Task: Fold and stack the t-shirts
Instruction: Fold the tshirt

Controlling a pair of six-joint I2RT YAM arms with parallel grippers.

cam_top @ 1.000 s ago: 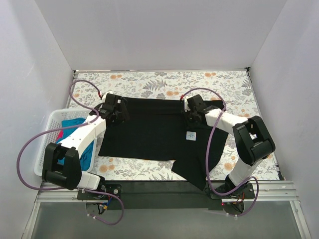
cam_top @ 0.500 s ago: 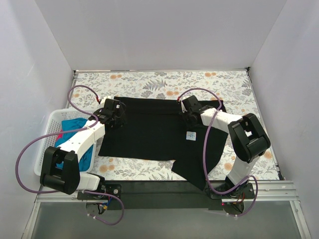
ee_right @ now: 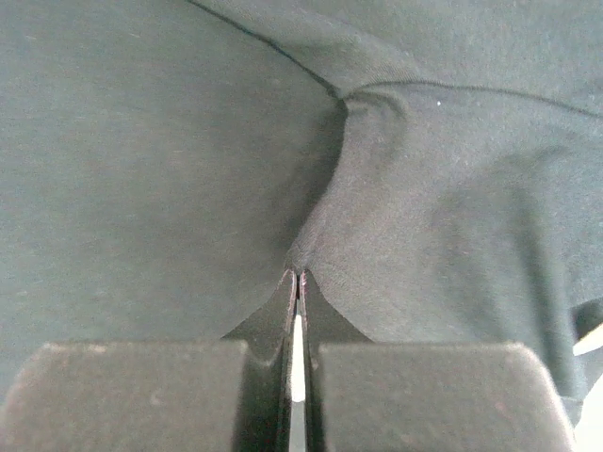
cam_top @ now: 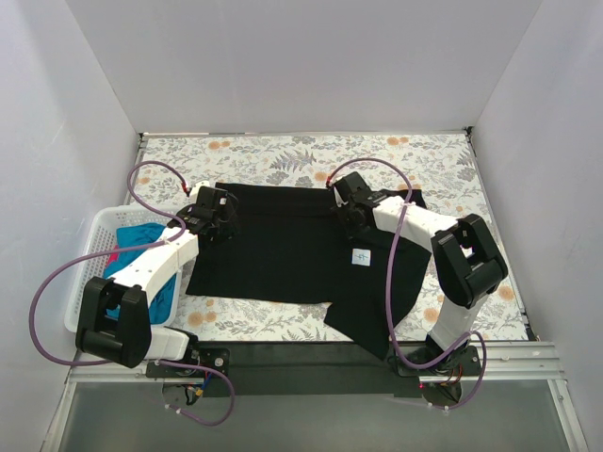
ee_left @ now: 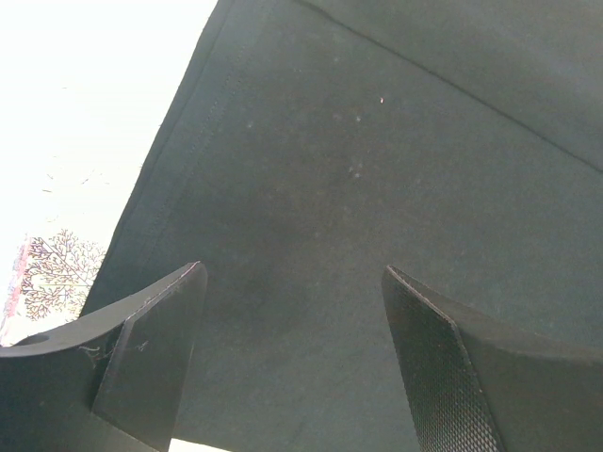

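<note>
Black short-sleeved cloth t-shirt (cam_top: 292,250) lies spread nearly flat across the middle of the flower-patterned bench (cam_top: 283,155). One corner reaches over the near edge, and a small white label (cam_top: 361,256) shows on its right half.

Near the shirt's far edge, the right pincer (ee_right: 298,275) is pressed together on a thin pucker of the black fabric, which bunches into a ridge at its tips. The bite looks shallow, so a quick lift could let the fabric slide out. It may also hold only the upper layer and peel it from the one beneath, spoiling the fold.

The left pincer (ee_left: 292,282) hangs spread wide over the shirt's left side, just inside the stitched hem, holding nothing. If the right arm pulls before the left takes hold, the shirt would likely drag askew and wrinkle.

Further left, the white plastic lattice basket (cam_top: 87,247) holds a teal-blue tee (cam_top: 141,234) and a bit of pink-red cloth (cam_top: 113,256). A sweeping left arm might snag the basket's rim.
</note>
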